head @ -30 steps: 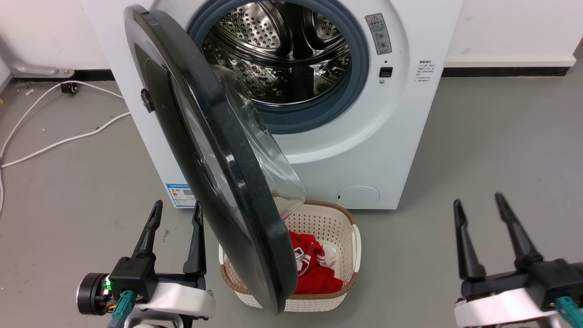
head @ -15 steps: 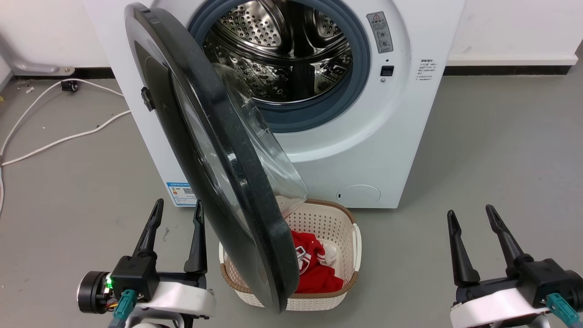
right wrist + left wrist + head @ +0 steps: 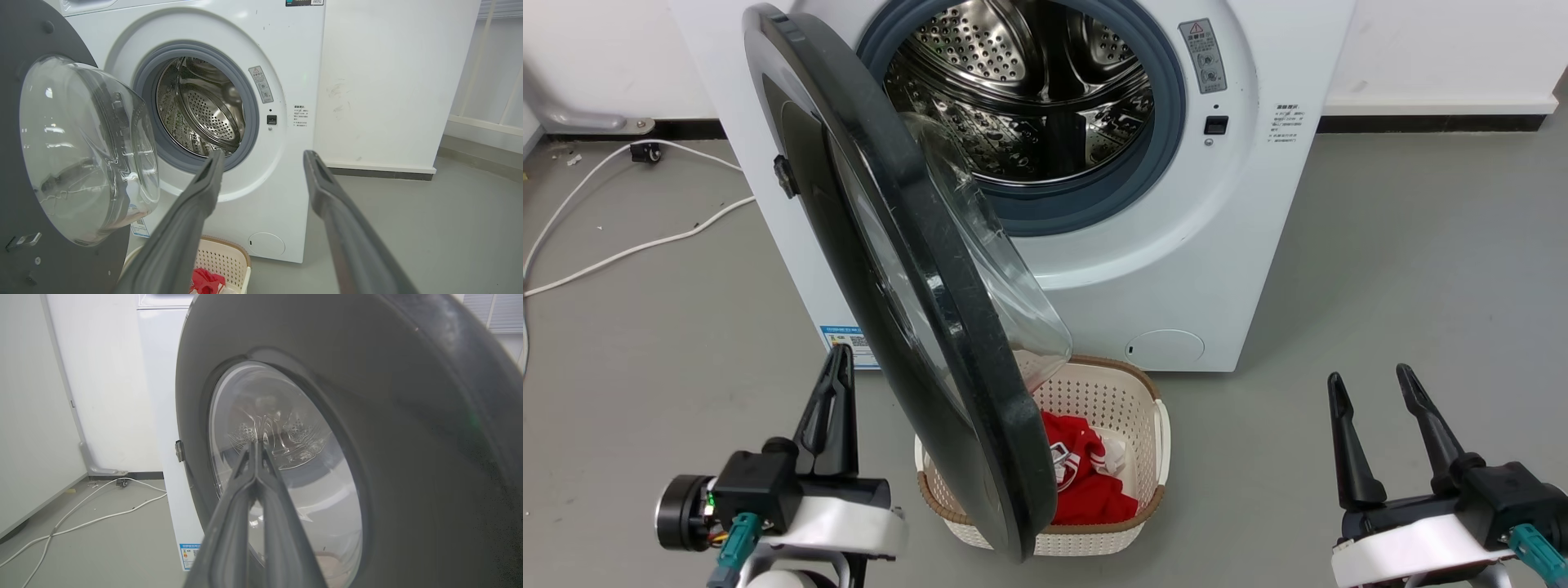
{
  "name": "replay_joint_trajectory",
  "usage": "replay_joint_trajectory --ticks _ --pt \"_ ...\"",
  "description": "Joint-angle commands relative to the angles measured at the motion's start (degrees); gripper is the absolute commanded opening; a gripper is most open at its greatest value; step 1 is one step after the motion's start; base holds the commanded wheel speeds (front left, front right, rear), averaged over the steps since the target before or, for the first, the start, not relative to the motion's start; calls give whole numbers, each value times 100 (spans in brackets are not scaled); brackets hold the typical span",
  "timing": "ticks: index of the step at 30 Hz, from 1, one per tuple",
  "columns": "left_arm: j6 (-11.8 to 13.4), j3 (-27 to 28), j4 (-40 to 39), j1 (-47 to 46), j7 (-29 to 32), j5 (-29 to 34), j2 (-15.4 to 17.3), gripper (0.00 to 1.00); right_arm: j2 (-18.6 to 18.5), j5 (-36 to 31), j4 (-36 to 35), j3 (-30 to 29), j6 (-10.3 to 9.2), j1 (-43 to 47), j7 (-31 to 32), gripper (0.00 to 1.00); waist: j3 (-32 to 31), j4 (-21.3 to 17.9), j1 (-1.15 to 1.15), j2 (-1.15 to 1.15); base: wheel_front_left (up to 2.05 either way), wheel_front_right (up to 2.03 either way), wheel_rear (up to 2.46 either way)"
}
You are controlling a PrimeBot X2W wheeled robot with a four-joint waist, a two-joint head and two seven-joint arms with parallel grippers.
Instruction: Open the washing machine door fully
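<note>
The washing machine door [image 3: 980, 392], black-rimmed with a bulging glass bowl, stands about half open, swung out from its hinge at the left of the white washing machine [image 3: 1176, 269]. My left gripper [image 3: 840, 351] is shut on nothing, low and just left of the door's outer face. In the left wrist view its closed tips [image 3: 255, 445] point at the door's [image 3: 408, 457] window; whether they touch it I cannot tell. My right gripper [image 3: 1369, 374] is open at the lower right, well clear of the door. The right wrist view shows that gripper [image 3: 263, 154] facing the machine [image 3: 294, 49], with the door's bowl [image 3: 81, 143] at its left.
A cream laundry basket [image 3: 1127, 400] holding red clothes [image 3: 1086, 482] sits on the floor under the door's lower edge. White cables [image 3: 629, 253] run across the grey floor at the left. A white wall stands behind the machine.
My left gripper has shut its fingers and risen slightly. My right gripper has dropped a little. The door has not moved.
</note>
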Motion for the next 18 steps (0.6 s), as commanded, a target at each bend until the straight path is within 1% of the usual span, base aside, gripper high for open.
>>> replay_joint_trajectory --ticks 1,5,11,15,18 --pt "25 12 -68 -91 -13 -35 -2 0 16 25 -24 0 -3 -10 -12 100 1 4 0 0 0 0 0" --pt "47 50 -554 -247 -14 21 -2 0 16 56 -21 4 -3 9 -12 100 5 11 0 0 0 0 0" --pt "111 127 -1950 -592 -12 115 -2 0 16 105 -7 -34 -2 21 -12 100 5 49 0 0 0 0 0" --pt "57 85 -2916 -889 -10 272 4 0 16 118 23 -13 -2 13 -12 100 0 48 0 0 0 0 0" --pt "-13 -58 -3453 -1083 -9 351 35 0 16 134 42 -9 -3 12 -12 100 -9 33 0 0 0 0 0"
